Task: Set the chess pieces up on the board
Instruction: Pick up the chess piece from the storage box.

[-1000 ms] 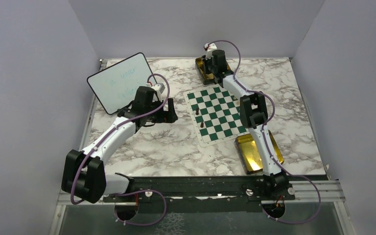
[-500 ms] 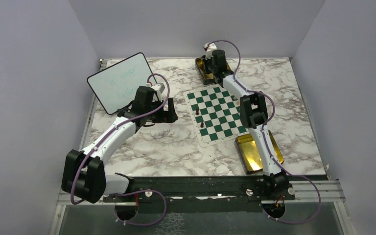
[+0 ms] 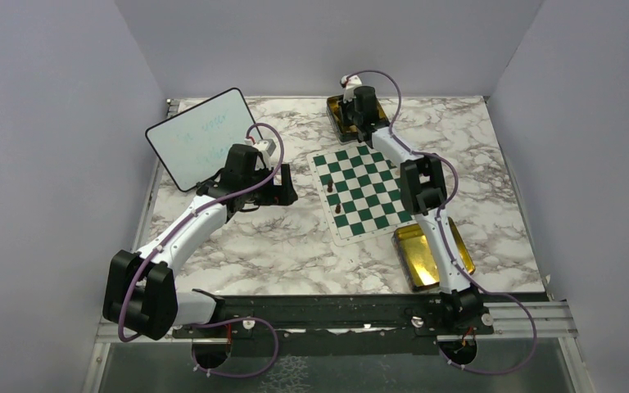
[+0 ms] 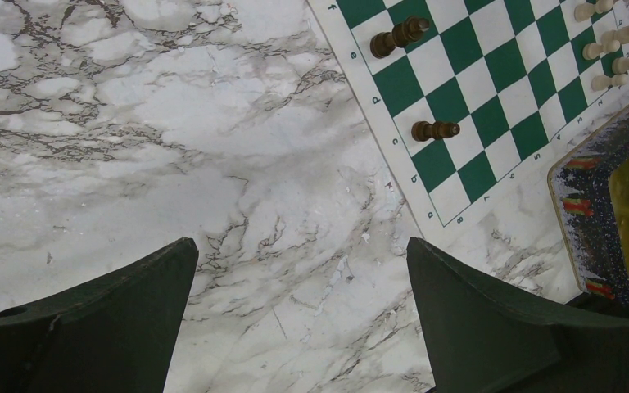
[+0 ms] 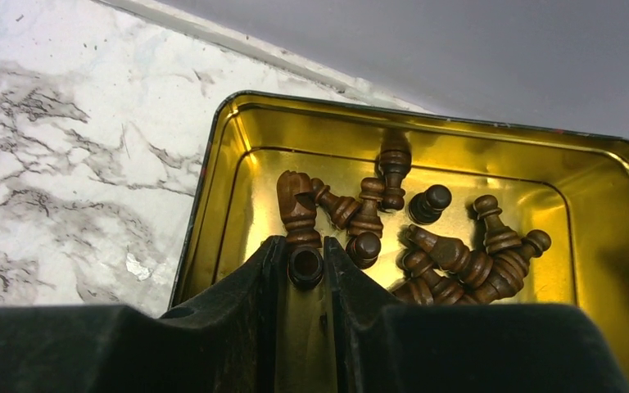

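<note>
Right fingers [image 5: 266, 282]: clamped on a dark piece [image 5: 305, 264] inside the far tin [image 5: 213, 180].
Left fingers [image 4: 106, 315]: apart, empty, over the table [image 4: 213, 164] beside the board [image 4: 491, 90].
Lift: go straight up, clear the loose pieces [image 5: 459, 262], and keep the grip firm.
Change: the right arm has dipped slightly; the left arm is unmoved.

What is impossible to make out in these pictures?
Top view: writing on the whiteboard is too faint to read.
Top view: the right arm covers most of the far gold tin.
Right wrist view: the right claw hides the lower part of the pinched dark piece, so its type is unclear.
Left wrist view: the cream pieces run off the top edge.
</note>
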You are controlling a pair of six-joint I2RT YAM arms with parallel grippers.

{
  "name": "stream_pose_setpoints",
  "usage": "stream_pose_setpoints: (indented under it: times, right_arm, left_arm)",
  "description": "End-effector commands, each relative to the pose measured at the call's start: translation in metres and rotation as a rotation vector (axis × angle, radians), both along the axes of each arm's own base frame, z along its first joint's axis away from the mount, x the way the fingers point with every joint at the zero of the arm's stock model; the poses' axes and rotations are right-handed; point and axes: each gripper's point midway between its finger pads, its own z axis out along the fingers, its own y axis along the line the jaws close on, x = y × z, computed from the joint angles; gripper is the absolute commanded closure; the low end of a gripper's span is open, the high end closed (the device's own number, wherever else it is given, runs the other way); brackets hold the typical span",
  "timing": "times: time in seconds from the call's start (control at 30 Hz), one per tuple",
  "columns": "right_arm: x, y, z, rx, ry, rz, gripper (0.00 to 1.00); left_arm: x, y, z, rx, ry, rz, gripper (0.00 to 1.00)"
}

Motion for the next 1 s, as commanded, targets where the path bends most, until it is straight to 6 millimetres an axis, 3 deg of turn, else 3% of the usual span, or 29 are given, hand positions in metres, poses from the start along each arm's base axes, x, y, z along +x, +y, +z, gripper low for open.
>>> stream_pose_setpoints:
  times: [0.0, 0.27, 0.53, 0.83, 0.97]
  right_arm:
    - [0.006, -0.007, -0.011, -0.012, -0.001, -0.026, 0.73]
    - [0.010, -0.008, 0.008, -0.030, -0.055, -0.021, 0.82]
    - [0.011, -0.009, 0.055, -0.024, -0.139, -0.014, 0.85]
    - [-0.001, -0.018, 0.110, -0.034, -0.209, -0.025, 0.86]
    - [-0.009, -0.020, 0.123, -0.038, -0.202, -0.021, 0.87]
  left_arm:
    - [0.004, -0.006, 0.013, -0.027, -0.033, -0.018, 0.01]
    - [0.005, -0.006, 0.012, -0.025, -0.027, -0.018, 0.01]
    - [0.006, -0.003, 0.012, -0.012, -0.035, -0.007, 0.01]
    - [0.005, -0.001, 0.016, -0.009, -0.049, -0.005, 0.01]
    - [0.004, 0.000, 0.019, -0.010, -0.060, -0.004, 0.01]
